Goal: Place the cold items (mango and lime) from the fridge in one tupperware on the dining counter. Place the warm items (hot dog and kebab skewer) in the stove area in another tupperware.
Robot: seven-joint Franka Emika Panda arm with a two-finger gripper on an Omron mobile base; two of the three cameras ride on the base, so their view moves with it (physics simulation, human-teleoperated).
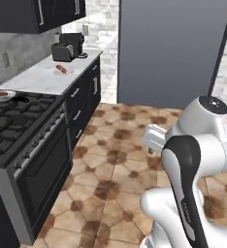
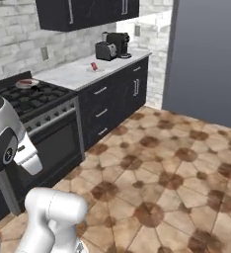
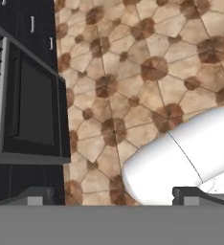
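A small red item that looks like the hot dog (image 1: 62,69) (image 2: 94,65) lies on the marble counter (image 1: 42,77) (image 2: 70,74) right of the stove. A pan (image 1: 0,95) (image 2: 26,83) on the stove's back burner holds something reddish, too small to name. The grey fridge (image 1: 173,48) (image 2: 206,59) stands shut at the far end. Mango, lime and tupperware are out of view. My gripper (image 3: 115,196) is open and empty, pointing down at the tiled floor beside the oven front (image 3: 28,110).
The black stove (image 1: 18,121) (image 2: 33,99) and dark drawers (image 1: 81,104) (image 2: 112,99) line the left side. A toaster (image 1: 62,51) (image 2: 106,51) and a coffee machine (image 1: 74,43) (image 2: 118,43) stand at the counter's far end. Brown tiled floor (image 1: 120,160) (image 2: 162,168) stretches to the fridge.
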